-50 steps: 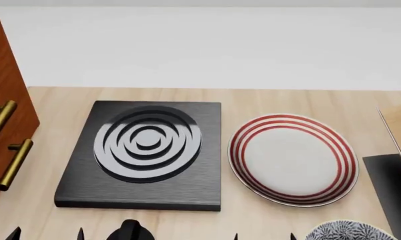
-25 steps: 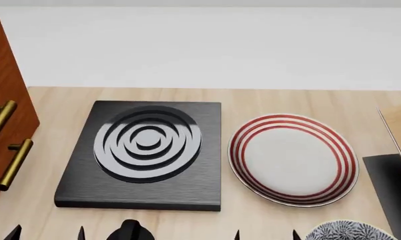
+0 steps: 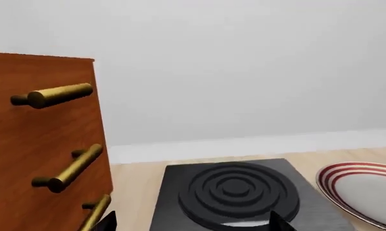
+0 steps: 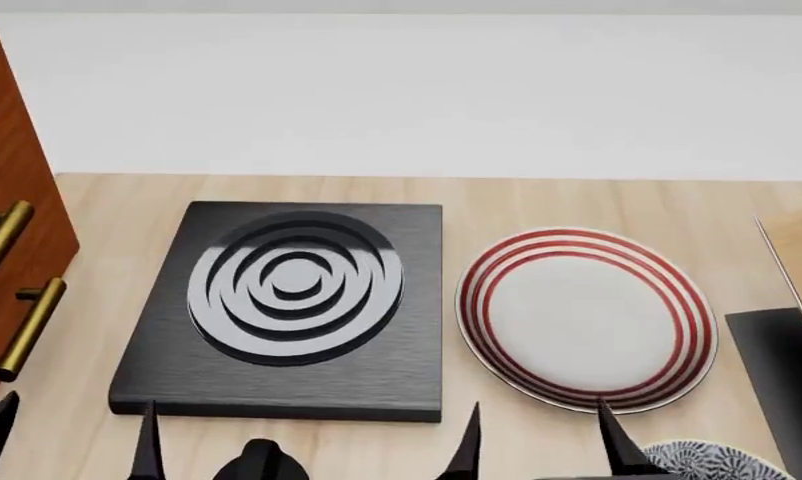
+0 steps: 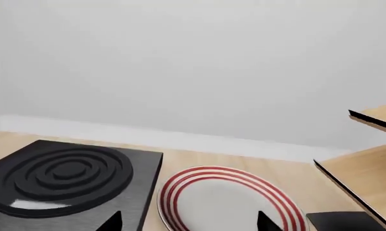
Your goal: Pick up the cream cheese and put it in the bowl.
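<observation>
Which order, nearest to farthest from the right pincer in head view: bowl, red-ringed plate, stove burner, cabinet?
1. bowl, just to the right pincer's right, at the frame's bottom edge
2. red-ringed plate, ahead
3. stove burner, ahead-left
4. cabinet, far left

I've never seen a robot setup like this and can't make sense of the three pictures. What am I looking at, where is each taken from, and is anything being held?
It is a simulated two-armed robot, steered by a person. One picture comes from a camera on its head, looking down at a wooden counter. The other two come from cameras near each gripper.

On the counter lie a black burner block and a white plate with red rings. A patterned bowl peeks in at the bottom edge. A wooden cabinet with brass handles stands at the left.

The dark spikes at the bottom are fingertips: left gripper, right gripper. Both look spread apart and hold nothing. The cream cheese isn't visible in any picture.
</observation>
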{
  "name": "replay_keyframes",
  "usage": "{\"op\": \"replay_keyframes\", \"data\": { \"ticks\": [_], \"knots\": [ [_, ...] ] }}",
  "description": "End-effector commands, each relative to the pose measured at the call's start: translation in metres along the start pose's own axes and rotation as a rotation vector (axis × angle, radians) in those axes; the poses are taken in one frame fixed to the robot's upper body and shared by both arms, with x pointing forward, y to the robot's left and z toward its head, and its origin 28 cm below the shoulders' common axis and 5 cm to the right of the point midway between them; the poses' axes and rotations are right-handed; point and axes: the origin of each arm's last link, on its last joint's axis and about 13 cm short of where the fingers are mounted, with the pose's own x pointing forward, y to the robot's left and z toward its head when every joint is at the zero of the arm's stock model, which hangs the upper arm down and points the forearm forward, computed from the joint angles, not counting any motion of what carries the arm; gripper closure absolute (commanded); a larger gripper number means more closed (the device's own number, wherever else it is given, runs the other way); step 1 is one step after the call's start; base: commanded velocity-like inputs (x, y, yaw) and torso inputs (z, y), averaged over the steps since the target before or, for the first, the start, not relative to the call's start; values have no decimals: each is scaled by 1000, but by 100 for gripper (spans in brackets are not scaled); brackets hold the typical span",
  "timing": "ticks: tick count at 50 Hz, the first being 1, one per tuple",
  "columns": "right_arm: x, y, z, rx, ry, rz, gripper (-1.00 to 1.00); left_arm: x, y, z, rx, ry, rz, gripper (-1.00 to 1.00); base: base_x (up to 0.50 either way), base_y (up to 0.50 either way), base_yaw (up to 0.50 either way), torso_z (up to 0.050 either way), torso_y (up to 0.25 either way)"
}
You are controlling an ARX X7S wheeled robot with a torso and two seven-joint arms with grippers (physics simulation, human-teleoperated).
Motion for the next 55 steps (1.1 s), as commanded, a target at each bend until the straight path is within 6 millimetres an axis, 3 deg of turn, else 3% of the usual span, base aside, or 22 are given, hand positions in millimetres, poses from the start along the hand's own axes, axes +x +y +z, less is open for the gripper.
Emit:
{"op": "replay_keyframes", "data": {
  "ticks": [1,2,4,5,7,12,40,55],
  "knots": [
    [6,-3,30,-19,-56,8,-100,0,-2,20,4,-52,-17,-100,0,0,0,0,0],
    [6,-4,32,-24,-58,7,-100,-1,-2,21,6,-53,-17,-100,0,0,0,0,0],
    [7,-4,38,-32,-72,8,-100,1,-1,41,12,-78,-18,-100,0,0,0,0,0],
    [7,-5,42,-29,-77,10,-100,-1,-2,36,7,-77,-19,-100,0,0,0,0,0],
    [7,-5,47,-35,-86,9,-100,0,0,47,-2,-95,-17,-100,0,0,0,0,0],
    [11,-8,55,-21,-94,-12,-100,-1,-1,50,7,-119,-30,-100,0,0,0,0,0],
    [9,-5,56,-46,-102,11,-100,-4,-1,52,15,-157,-20,-100,0,0,0,0,0],
    [8,-5,57,-57,-111,12,-100,-3,-2,50,29,-162,-18,-100,0,0,0,0,-188]
  ]
}}
